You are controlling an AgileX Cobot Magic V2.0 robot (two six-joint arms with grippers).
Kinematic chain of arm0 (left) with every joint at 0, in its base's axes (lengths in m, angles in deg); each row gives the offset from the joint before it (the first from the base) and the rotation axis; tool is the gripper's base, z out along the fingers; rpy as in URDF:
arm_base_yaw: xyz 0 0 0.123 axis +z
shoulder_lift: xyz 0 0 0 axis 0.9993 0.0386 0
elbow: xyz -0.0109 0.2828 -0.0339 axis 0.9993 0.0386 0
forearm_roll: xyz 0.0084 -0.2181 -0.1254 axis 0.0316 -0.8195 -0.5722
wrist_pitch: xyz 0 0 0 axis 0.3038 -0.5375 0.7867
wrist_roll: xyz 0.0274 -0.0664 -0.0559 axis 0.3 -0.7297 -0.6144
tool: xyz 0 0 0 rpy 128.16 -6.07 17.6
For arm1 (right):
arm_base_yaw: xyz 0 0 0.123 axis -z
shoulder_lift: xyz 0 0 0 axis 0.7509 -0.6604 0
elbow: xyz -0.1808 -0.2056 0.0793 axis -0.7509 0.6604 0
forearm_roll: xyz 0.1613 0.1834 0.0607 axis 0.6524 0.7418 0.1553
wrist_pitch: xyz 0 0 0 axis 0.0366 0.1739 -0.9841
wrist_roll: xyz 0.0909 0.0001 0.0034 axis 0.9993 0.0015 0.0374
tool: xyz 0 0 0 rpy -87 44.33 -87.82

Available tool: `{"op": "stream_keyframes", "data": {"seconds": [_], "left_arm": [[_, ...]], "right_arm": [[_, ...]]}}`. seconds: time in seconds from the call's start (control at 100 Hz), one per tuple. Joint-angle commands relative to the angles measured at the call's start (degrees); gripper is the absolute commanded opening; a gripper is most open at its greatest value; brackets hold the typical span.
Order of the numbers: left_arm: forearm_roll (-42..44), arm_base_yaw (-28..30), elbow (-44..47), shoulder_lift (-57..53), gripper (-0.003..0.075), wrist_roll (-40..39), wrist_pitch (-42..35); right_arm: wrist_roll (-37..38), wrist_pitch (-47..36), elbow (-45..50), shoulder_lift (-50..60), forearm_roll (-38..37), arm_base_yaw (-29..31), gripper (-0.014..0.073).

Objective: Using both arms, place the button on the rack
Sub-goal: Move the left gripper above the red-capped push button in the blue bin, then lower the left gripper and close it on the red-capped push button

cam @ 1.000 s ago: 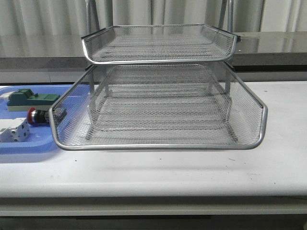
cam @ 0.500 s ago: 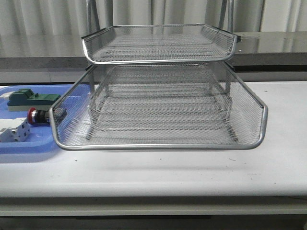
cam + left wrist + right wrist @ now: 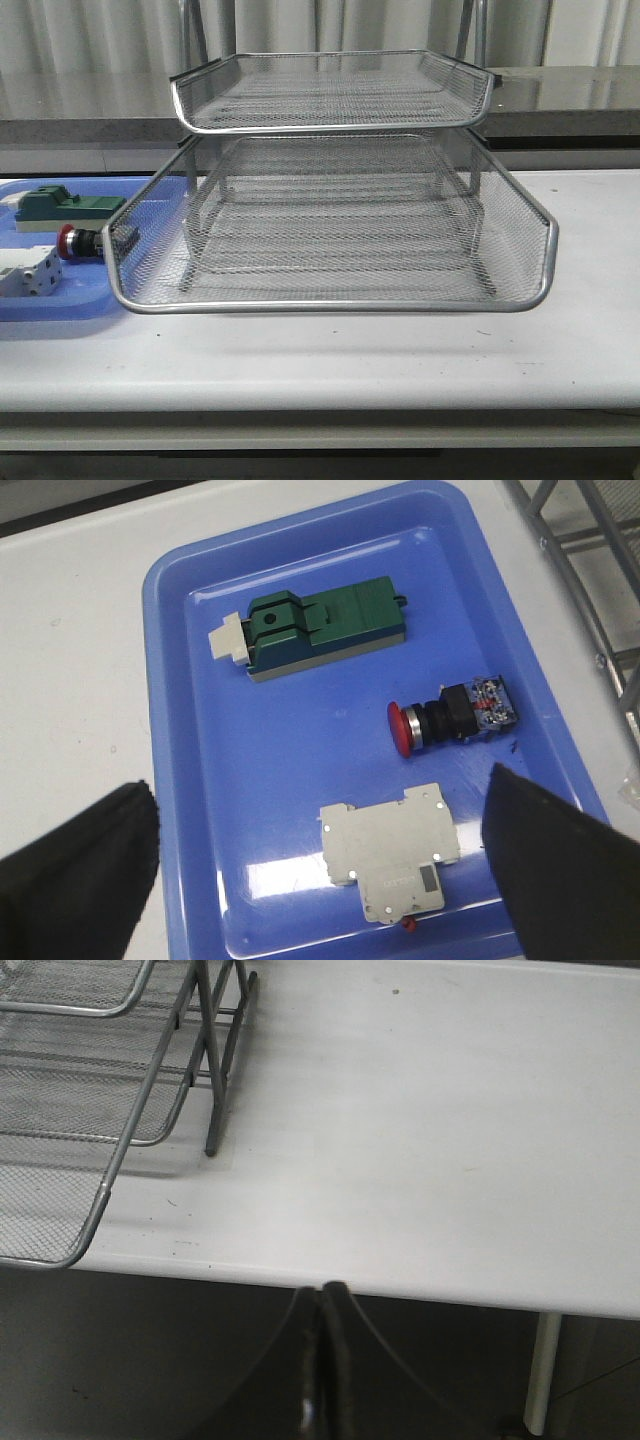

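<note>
The button, red cap with black body and blue rear block, lies on its side in the blue bin; in the front view it shows at the far left beside the rack. The silver wire-mesh rack stands mid-table. My left gripper hovers above the bin, open wide, its fingers either side of the white terminal block, empty. My right gripper is shut and empty, off the table's front edge; the rack's corner shows there. Neither gripper shows in the front view.
A green rectangular block lies in the bin beyond the button, also in the front view. The white terminal block sits at the bin's near side. A bare white tabletop lies right of the rack.
</note>
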Motion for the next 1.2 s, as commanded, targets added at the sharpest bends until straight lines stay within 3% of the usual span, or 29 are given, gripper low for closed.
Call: {"op": "stream_keyframes", "data": {"seconds": [0.0,0.28,0.49,0.64,1.19], "left_arm": [[-0.83,-0.55,-6.84,2.96,0.0619,4.07,1.13],[-0.83,-4.61,-24.49,19.46,0.0619,24.27,12.17],[-0.83,-6.25,-34.34,29.53,0.0619,31.79,20.76],[-0.83,-6.48,-36.88,33.59,0.0619,35.81,24.13],[-5.48,-6.53,-36.88,36.85,0.0619,44.92,23.98]], "right_arm": [[-0.07,-3.71,-1.87,-0.49,-0.77,0.21,-0.0069],[-0.07,-3.71,-1.87,-0.49,-0.77,0.21,-0.0069],[-0.07,-3.65,-1.77,-0.49,-0.77,0.21,-0.0069],[-0.07,-3.71,-1.77,-0.49,-0.77,0.21,-0.0069],[-0.07,-3.71,-1.77,-0.49,-0.77,0.21,-0.0069]]}}
